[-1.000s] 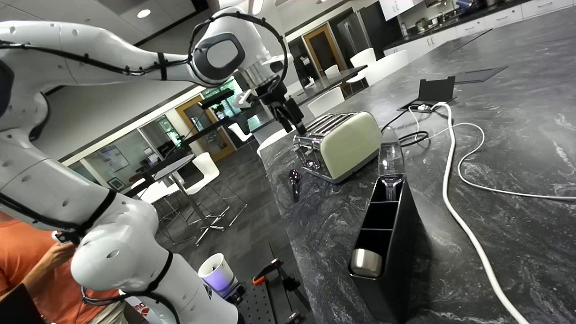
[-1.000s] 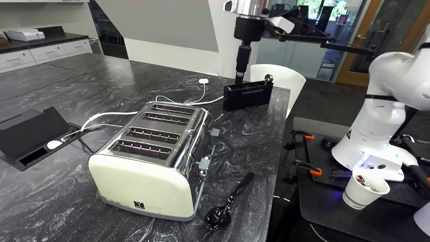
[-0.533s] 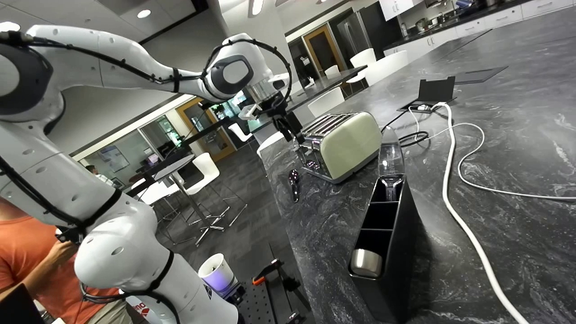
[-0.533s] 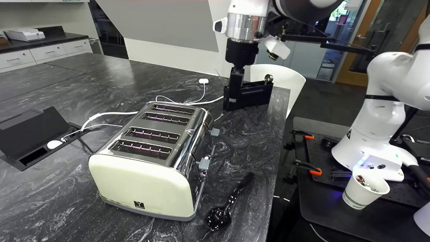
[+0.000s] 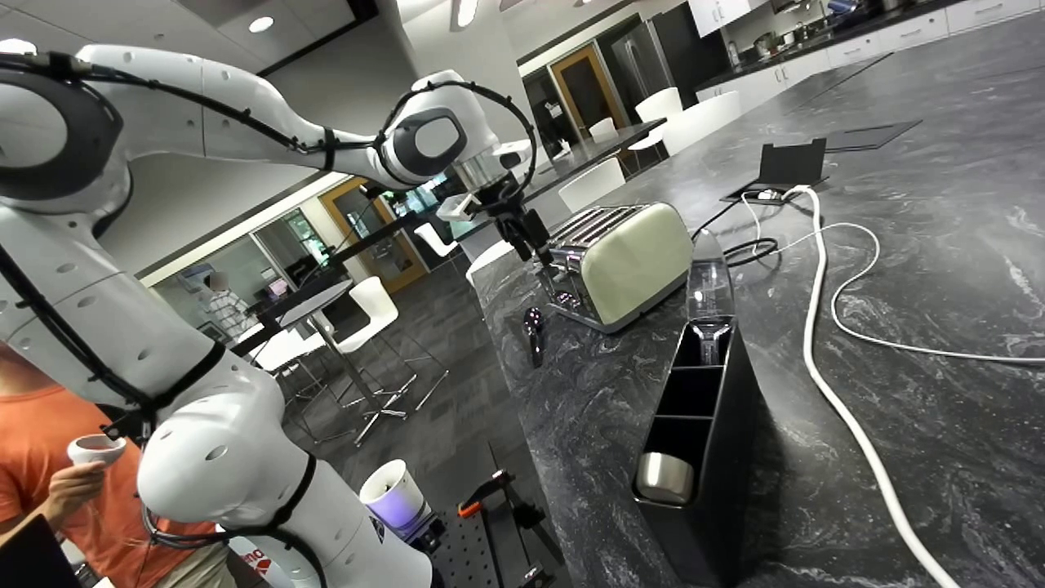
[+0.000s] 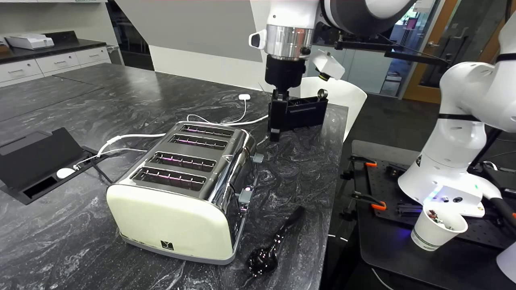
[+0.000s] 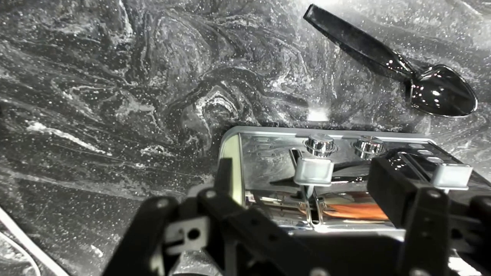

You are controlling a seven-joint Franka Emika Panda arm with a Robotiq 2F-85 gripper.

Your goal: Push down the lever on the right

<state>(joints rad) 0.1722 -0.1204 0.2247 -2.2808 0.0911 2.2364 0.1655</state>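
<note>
A cream and chrome four-slot toaster (image 6: 169, 217) stands on the dark marbled counter, also in an exterior view (image 5: 641, 265). Its front has two grey levers, both raised above the knobs. One lever (image 6: 258, 158) is nearer my gripper and the other (image 6: 245, 196) is farther along the same front. In the wrist view the first lever (image 7: 314, 171) lies between my spread fingers, and the other lever (image 7: 452, 176) lies just beyond the right finger. My gripper (image 7: 305, 178) is open and empty, pointing down above the toaster's front, in both exterior views (image 5: 535, 255) (image 6: 275, 135).
A black spoon (image 6: 271, 247) lies on the counter in front of the toaster. A black divided holder (image 6: 300, 114) stands beyond the gripper. White cables (image 5: 816, 327) run across the counter. A black flip-up outlet box (image 6: 40, 165) is behind the toaster.
My gripper has come down and moved closer to the toaster's front, more slowly in the last half second. It has just begun to close but is still mostly open. The toaster, levers and spoon have not moved.
</note>
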